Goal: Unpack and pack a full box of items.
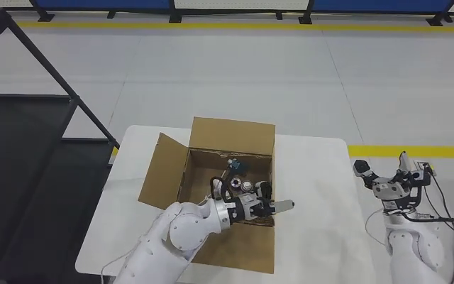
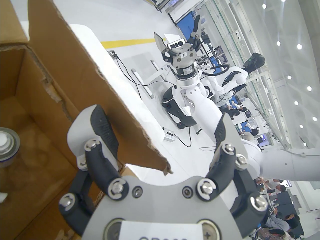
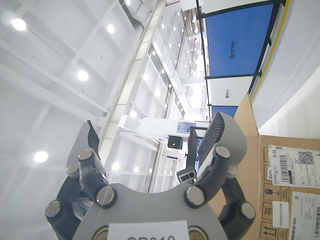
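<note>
Here, the left gripper [image 2: 160,116] has its black ribbed fingers [image 2: 103,128] spread wide and clamped on nothing. They appear to sit either side of the torn top edge of the brown cardboard box [image 1: 230,135], at its right-hand wall. The box stands open in the centre of the top view, flaps splayed, on the white table [image 1: 319,234].

Inside it, near the middle of the frame, lie a small round silver tin [image 1: 246,187] and, just above it, a small teal object [image 1: 236,165]. The tin looks rigid, smooth and probably light. It could slip, so a hold across its curved side seems best. The cardboard is likely stiff but easily creased and already ragged, so pinching the wall low seems safer than gripping the frayed rim.

At the right edge of the frame, well apart from the box, the right gripper [image 1: 383,169] points upward, fingers parted and empty.
</note>
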{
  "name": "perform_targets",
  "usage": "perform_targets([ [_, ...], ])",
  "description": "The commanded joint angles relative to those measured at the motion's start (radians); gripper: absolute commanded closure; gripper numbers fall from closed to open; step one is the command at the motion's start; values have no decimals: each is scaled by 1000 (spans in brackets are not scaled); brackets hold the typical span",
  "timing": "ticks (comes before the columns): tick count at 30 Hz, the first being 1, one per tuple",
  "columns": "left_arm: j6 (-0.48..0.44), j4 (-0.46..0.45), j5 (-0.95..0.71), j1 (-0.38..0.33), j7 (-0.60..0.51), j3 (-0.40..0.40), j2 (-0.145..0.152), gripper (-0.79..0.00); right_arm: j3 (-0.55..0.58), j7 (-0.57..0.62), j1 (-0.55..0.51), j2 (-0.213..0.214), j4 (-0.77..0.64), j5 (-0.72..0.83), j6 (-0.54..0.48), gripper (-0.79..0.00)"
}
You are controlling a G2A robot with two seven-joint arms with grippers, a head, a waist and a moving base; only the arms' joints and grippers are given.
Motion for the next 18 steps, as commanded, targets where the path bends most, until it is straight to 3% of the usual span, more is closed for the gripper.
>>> perform_targets([
  [1, -3, 42, -3, -29, 29, 44, -17, -785, 25, 8, -3, 4, 18, 21, -2, -785],
  [10, 20, 250, -67, -157, 50, 193, -95, -785, 77, 39, 2, 20, 71, 57, 0, -785],
  [18, 64, 375, -104, -226, 29, 245, -147, -785, 56, 27, 16, 25, 87, 33, -5, -785],
])
